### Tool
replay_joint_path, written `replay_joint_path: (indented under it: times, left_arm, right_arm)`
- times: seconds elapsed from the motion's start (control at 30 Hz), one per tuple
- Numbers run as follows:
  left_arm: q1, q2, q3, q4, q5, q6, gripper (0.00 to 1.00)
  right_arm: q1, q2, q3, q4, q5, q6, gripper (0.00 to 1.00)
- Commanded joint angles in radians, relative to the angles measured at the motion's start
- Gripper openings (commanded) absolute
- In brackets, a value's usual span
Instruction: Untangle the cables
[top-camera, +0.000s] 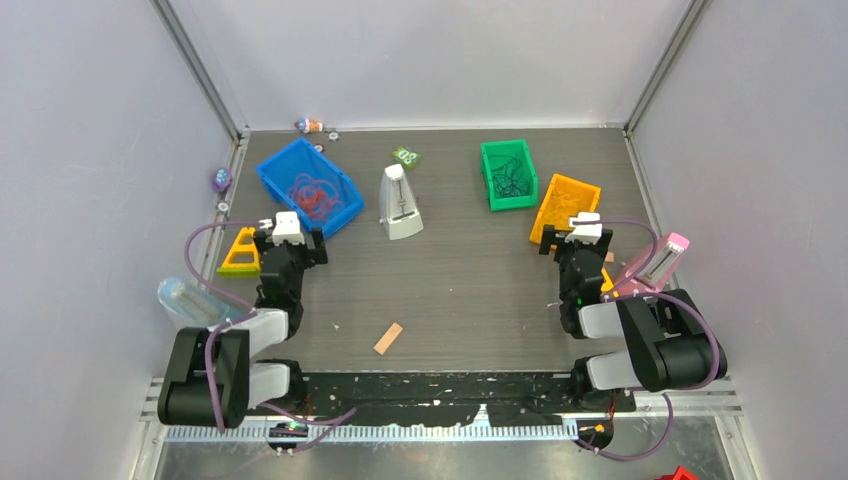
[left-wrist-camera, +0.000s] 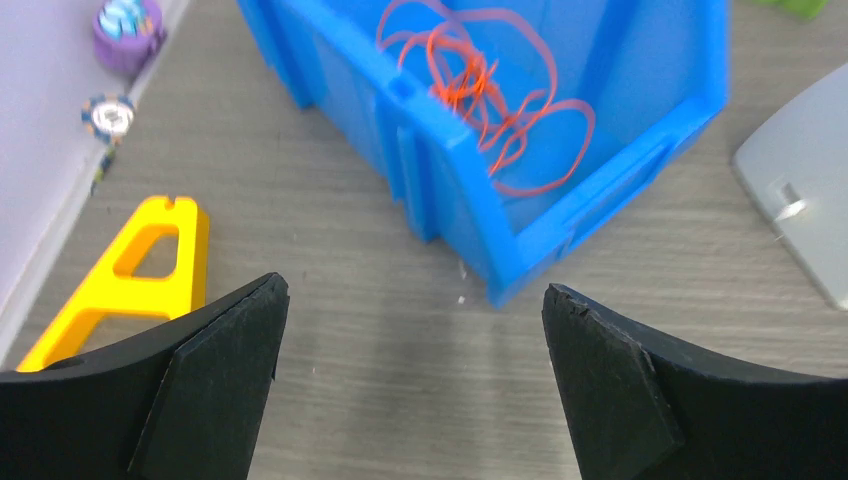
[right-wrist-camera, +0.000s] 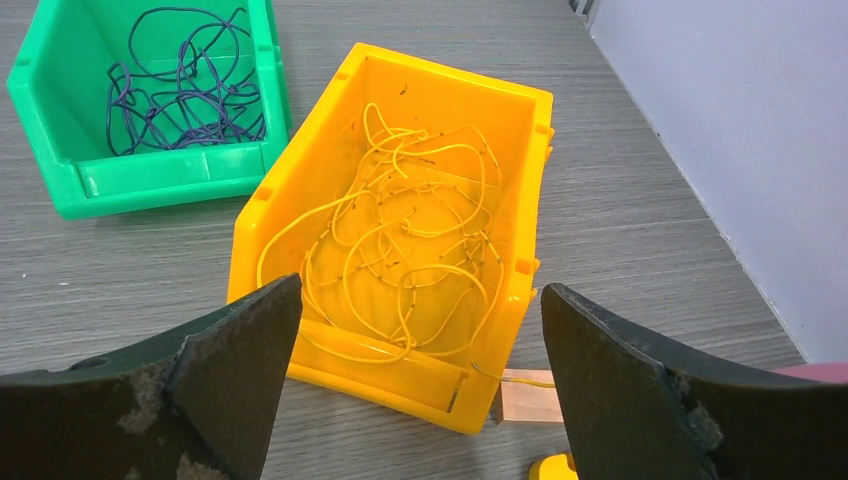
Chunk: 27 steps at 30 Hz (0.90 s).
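You have three bins: one blue bin (left-wrist-camera: 430, 170), one green bin (right-wrist-camera: 160, 180), one yellow bin (right-wrist-camera: 370, 385). Count three tangles, one per bin: orange cables (left-wrist-camera: 468, 78), dark blue cables (right-wrist-camera: 215, 115), yellow cables (right-wrist-camera: 415, 250). You have two grippers, the left gripper (left-wrist-camera: 412, 290) and the right gripper (right-wrist-camera: 420, 290). Add one grey metronome (top-camera: 400, 205), one yellow triangular frame (left-wrist-camera: 185, 225) and two tan wooden pieces (top-camera: 388, 338) (right-wrist-camera: 530, 398).

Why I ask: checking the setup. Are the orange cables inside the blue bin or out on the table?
Inside. The orange cables lie in a tangled clump on the floor of the blue bin.
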<state>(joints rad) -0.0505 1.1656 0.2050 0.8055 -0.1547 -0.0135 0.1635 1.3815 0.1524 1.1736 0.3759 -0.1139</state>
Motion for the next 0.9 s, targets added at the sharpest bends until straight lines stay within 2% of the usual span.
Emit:
replay_joint_path:
  times: [0.0,0.03,0.07,0.13,0.17,0.2,0.23,0.87]
  left_arm:
    - [0.016,0.065,0.009,0.145,-0.068,0.019,1.00]
    - [0.016,0.074,0.003,0.173,-0.068,0.020,1.00]
    - [0.016,0.084,-0.002,0.197,-0.048,0.019,1.00]
    - [0.016,0.090,0.006,0.185,0.070,0.069,0.92]
    - [0.017,0.081,0.003,0.176,0.091,0.072,0.93]
    - [0.016,0.080,-0.003,0.185,0.096,0.073,0.99]
    - [0.016,0.087,-0.004,0.197,0.097,0.077,0.99]
    - [0.016,0.090,0.011,0.171,0.084,0.069,0.99]
  right_arm:
    - [-0.004,-0.002,0.012,0.066,0.002,-0.002,0.92]
    - [-0.004,-0.002,0.013,0.065,0.002,-0.002,0.92]
    - [-0.004,-0.002,0.014,0.063,0.000,-0.002,0.98]
    - [-0.005,-0.002,0.015,0.062,-0.001,-0.001,0.96]
    - [-0.004,-0.002,0.014,0.062,-0.001,-0.001,0.95]
    - [-0.004,-0.001,0.014,0.061,-0.001,-0.001,0.95]
    - [-0.004,-0.002,0.015,0.062,0.000,-0.001,0.95]
    - [-0.004,-0.002,0.016,0.060,-0.001,-0.003,0.95]
